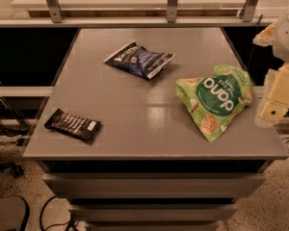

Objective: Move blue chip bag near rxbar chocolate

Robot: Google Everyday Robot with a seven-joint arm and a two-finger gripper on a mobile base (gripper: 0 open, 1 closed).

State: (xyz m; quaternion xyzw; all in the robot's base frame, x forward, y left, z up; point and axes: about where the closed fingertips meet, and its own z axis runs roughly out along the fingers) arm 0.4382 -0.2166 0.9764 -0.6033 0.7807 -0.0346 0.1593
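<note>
Matte tabletop (135, 114), crinkly blue chip bag (139, 59), gripper (275, 102) beside edge

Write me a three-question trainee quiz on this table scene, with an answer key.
1. True or false: the blue chip bag touches the rxbar chocolate.
2. Multiple choice: which item lies nearest the gripper, which hangs by the right edge of the table? A) green bag B) blue chip bag C) rxbar chocolate
3. Fill in: as the camera sees it, the rxbar chocolate lies near the table's front-____ corner.
Key: 1 false; 2 A; 3 left.
</note>
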